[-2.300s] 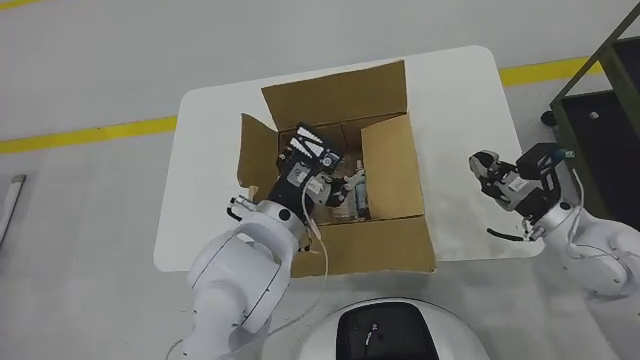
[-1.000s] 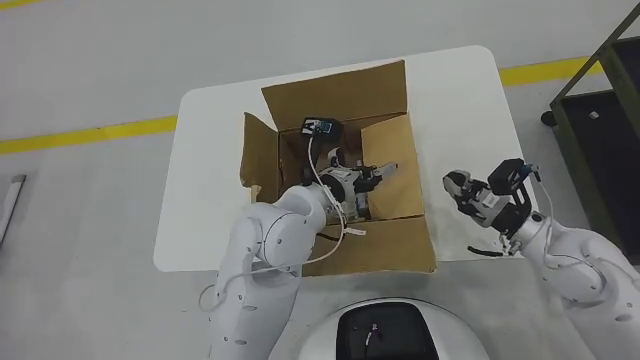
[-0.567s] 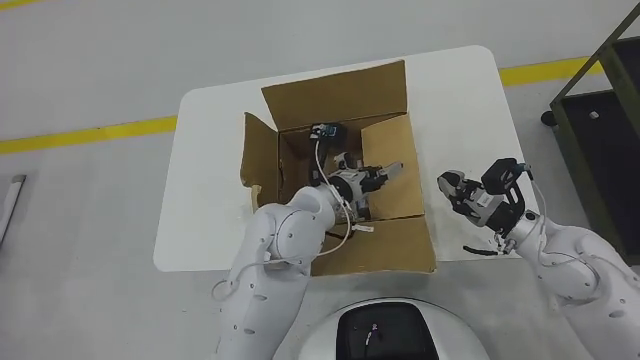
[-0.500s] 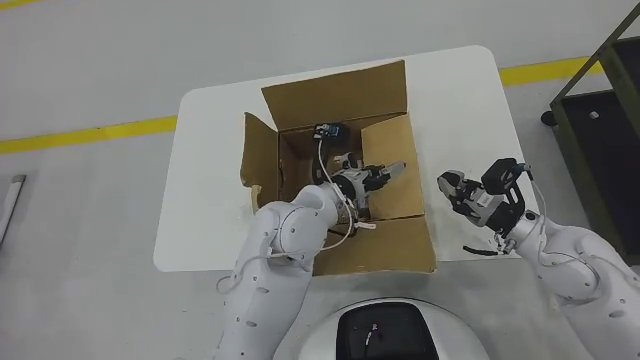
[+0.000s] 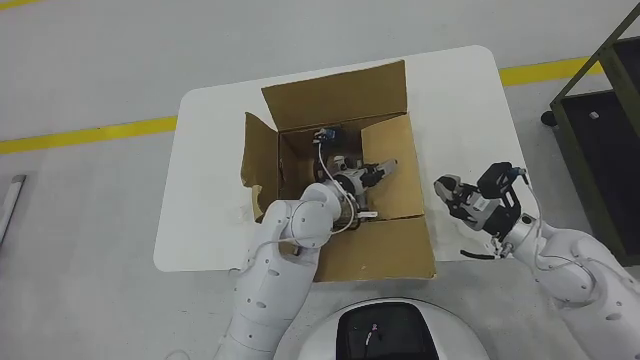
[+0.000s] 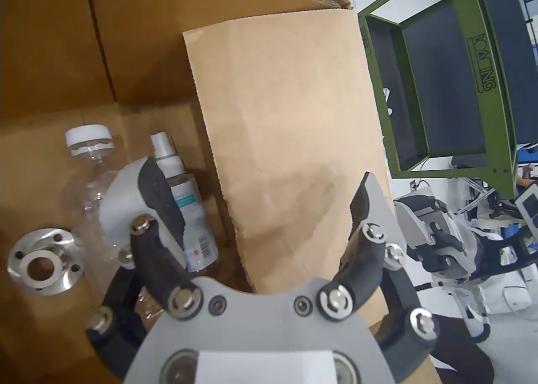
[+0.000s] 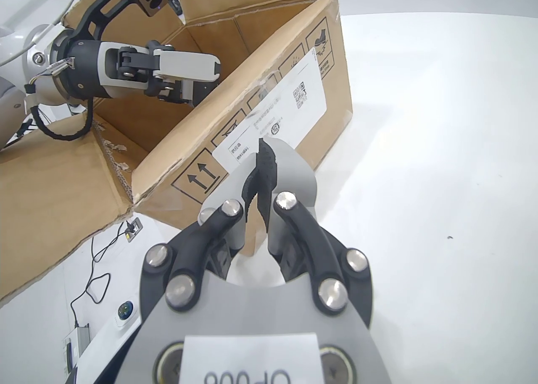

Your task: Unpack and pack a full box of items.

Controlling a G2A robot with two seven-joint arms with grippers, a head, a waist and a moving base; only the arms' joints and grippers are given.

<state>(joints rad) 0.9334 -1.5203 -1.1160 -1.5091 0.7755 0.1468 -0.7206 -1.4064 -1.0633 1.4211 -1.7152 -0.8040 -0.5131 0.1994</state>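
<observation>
- The cardboard box (image 5: 335,95) is seen open on the white table (image 5: 460,100).
- The left gripper (image 6: 258,180) is held inside the box, its fingers spread wide and nothing grasped.
- A clear bottle (image 6: 90,175), a spray bottle (image 6: 190,206) and a metal flange (image 6: 40,266) are seen on the box floor beside an inner flap (image 6: 286,129).
- The right gripper (image 7: 262,159) is held outside, near the box's labelled wall, its fingers pressed together on nothing.

Matt cardboard box (image 5: 336,98), shiny metal flange (image 6: 63,276)
</observation>
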